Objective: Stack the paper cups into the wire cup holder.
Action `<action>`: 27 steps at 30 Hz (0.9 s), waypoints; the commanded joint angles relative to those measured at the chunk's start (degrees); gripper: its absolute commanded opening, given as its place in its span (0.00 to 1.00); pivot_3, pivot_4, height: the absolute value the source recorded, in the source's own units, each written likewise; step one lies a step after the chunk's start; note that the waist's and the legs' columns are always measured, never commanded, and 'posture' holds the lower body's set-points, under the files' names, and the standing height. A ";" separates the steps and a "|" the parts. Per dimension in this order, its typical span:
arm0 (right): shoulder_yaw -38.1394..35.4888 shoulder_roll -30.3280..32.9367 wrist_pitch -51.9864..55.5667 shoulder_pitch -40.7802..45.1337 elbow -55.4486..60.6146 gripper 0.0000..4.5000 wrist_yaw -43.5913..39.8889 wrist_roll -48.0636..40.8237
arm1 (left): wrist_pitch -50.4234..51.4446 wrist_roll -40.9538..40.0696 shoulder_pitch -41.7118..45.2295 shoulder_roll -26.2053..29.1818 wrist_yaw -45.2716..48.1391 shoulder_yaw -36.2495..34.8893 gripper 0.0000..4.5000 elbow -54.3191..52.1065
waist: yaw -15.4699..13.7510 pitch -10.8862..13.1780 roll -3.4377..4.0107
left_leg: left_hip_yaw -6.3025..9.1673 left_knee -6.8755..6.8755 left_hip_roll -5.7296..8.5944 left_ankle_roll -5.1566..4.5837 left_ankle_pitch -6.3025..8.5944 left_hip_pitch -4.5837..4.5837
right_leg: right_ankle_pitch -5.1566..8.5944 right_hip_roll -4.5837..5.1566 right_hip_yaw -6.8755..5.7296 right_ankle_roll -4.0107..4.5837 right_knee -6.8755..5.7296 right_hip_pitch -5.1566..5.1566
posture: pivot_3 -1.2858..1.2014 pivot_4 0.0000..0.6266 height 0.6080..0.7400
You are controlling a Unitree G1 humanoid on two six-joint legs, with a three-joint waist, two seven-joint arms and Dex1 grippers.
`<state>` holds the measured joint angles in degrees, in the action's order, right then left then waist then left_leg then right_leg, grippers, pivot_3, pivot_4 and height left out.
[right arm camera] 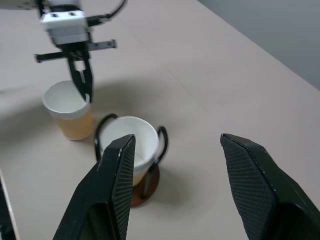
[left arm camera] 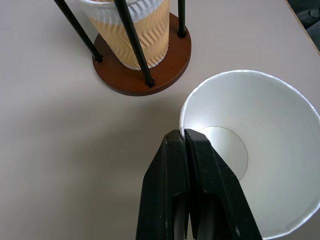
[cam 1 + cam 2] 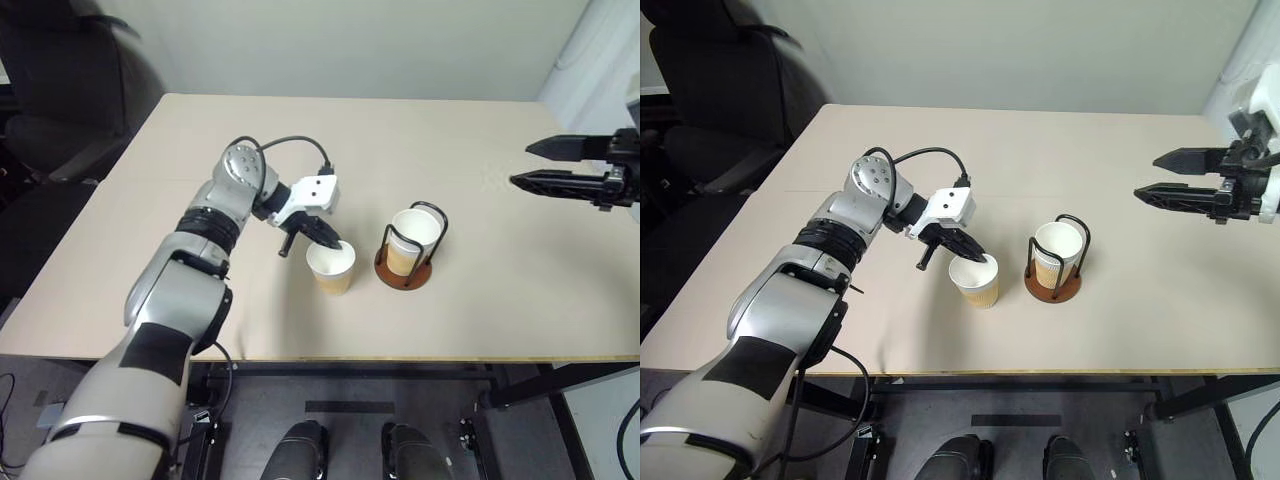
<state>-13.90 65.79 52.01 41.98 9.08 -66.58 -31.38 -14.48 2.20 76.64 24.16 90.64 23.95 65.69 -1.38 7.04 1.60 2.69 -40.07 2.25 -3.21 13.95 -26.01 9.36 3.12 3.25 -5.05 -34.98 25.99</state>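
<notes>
One paper cup [image 3: 331, 267] stood on the surface [image 3: 480, 150], its rim pinched in the left gripper's [image 3: 334, 243] closed jaws; another cup [image 3: 412, 240] sat inside the wire cup holder [image 3: 405, 268] just beside. Right gripper [image 3: 522, 165] hovered well apart, jaws spread.

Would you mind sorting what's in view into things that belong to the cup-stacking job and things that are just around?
Part of the job:
- paper cup on the table, rim pinched by the left gripper
- paper cup in the holder
- wire cup holder
- right gripper, open, in the air off to the side

Just around:
- table
- dark chair beyond the table
</notes>
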 commanded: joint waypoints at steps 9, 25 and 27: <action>-4.13 3.86 -3.96 -6.23 1.24 0.60 -0.47 -1.14 | 0.42 1.03 11.90 0.75 1.86 2.72 0.01 4.82 | -0.19 0.02 -0.03 | -0.02 -0.02 0.03 -0.05 0.04 -0.06 | -0.05 0.02 0.01 -0.09 0.06 -0.01 | 0.52 0.24 1.00; -5.17 9.09 -2.31 -8.07 -0.20 0.60 -0.52 -1.87 | 1.61 8.26 26.48 -8.36 -7.19 -4.89 0.01 10.59 | -0.46 0.07 -0.09 | -0.25 0.00 0.00 -0.15 0.29 -0.04 | 0.39 0.13 0.15 -0.40 0.08 -0.02 | 0.52 0.24 1.00; -5.50 9.81 -2.35 -8.80 -0.16 0.60 -0.77 -1.77 | 1.76 8.65 26.75 -9.20 -7.72 -5.61 0.01 10.73 | -0.56 0.07 -0.09 | -0.30 0.01 0.02 -0.18 0.32 -0.05 | 0.41 0.11 0.13 -0.43 0.08 -0.02 | 0.52 0.24 1.00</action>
<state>-16.11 73.77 49.77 32.89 8.28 -67.03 -32.50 -12.73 10.72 100.48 14.88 83.61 20.05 76.72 -1.94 7.12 1.51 2.40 -40.07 2.25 -3.41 14.29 -26.08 9.79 3.29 3.42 -5.50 -34.88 25.97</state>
